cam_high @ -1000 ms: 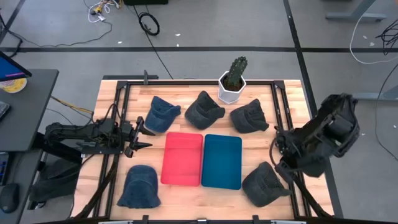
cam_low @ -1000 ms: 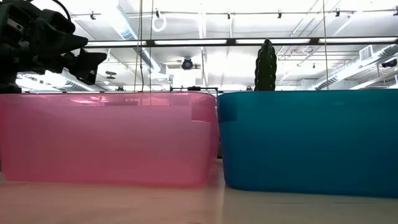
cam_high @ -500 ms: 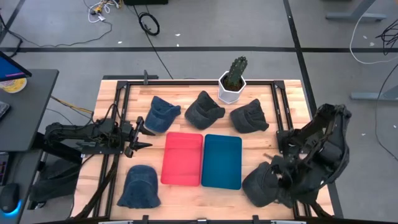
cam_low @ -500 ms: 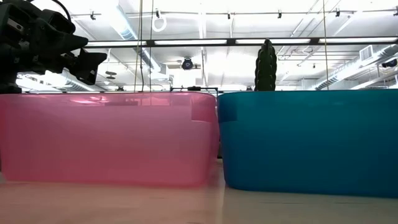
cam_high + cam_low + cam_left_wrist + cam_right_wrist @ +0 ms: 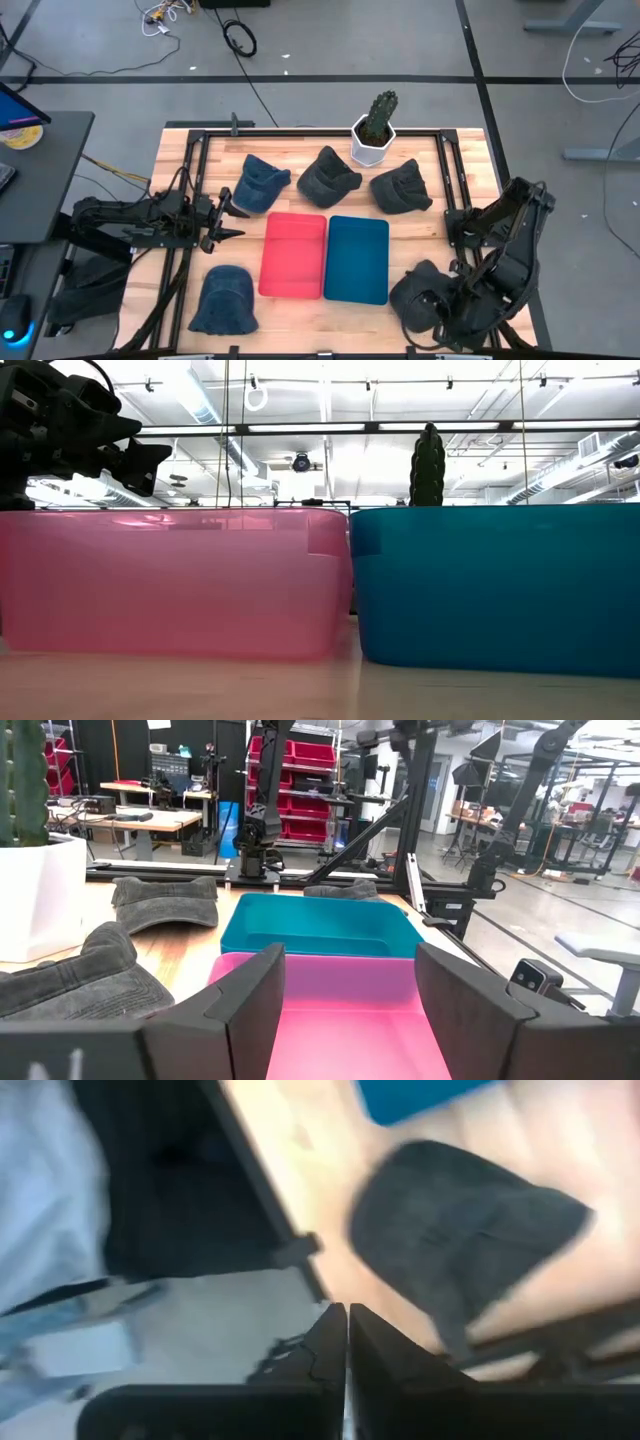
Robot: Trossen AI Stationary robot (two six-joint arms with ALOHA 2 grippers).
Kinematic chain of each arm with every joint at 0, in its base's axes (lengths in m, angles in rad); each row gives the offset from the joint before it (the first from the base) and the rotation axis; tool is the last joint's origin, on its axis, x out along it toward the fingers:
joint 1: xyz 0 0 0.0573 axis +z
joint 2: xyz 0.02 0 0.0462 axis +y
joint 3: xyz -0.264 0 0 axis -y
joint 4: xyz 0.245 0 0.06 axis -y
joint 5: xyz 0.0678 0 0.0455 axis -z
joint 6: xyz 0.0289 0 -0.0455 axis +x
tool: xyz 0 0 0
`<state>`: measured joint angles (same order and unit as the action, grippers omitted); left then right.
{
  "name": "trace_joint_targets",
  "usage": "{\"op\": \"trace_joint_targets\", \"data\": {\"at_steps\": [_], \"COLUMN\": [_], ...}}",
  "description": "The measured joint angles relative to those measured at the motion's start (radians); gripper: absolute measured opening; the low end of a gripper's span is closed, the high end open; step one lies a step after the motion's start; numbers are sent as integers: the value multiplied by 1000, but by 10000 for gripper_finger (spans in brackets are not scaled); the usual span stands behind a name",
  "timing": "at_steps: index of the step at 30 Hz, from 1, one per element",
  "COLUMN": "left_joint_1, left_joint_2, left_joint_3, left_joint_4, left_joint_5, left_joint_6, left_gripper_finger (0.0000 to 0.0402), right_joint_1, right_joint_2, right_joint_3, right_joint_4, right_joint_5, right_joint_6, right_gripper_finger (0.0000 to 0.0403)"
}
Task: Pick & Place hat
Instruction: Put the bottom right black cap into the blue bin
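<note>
Several hats lie on the table in the high view: a blue one (image 5: 262, 182), two dark grey ones (image 5: 328, 176) (image 5: 402, 188) along the far side, a blue one (image 5: 223, 300) near left, and a dark grey one (image 5: 418, 295) near right. My right gripper (image 5: 347, 1342) is shut. It hovers by the near right hat (image 5: 460, 1230), close to the table's near edge (image 5: 447, 320). My left gripper (image 5: 350, 1000) is open and waits left of the red bin (image 5: 228, 214).
A red bin (image 5: 294, 254) and a blue bin (image 5: 357, 258) stand side by side mid-table, filling the low view (image 5: 170, 580) (image 5: 495, 585). A potted cactus (image 5: 374, 130) stands at the far edge. Black frame rails (image 5: 462, 200) run along the table's sides.
My right arm has swung from the table's right side toward the near edge and now reaches over the near right dark grey hat. The hats and bins have stayed where they were.
</note>
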<state>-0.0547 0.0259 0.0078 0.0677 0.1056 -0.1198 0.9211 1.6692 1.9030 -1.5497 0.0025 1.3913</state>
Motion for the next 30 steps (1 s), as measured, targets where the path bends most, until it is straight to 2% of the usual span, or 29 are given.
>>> {"op": "trace_joint_targets", "data": {"at_steps": [5,10,13,24,30], "left_joint_1": [0,0,0,0,0], "left_joint_2": [0,0,0,0,0], "left_joint_3": [0,0,0,0,0], "left_joint_4": [0,0,0,0,0], "left_joint_5": [0,0,0,0,0], "left_joint_6": [0,0,0,0,0], "left_gripper_finger": [227,227,227,227,227], "right_joint_1": [0,0,0,6,10], "right_joint_2": [8,5,1,-57,-99], "right_joint_3": [-41,-172,-255,-595,-736], "right_joint_4": [-15,-13,6,272,424], "right_joint_5": [14,-29,-66,-67,-73], "right_joint_6": [61,96,114,140,179], "right_gripper_finger": [23,48,79,230,266]}}
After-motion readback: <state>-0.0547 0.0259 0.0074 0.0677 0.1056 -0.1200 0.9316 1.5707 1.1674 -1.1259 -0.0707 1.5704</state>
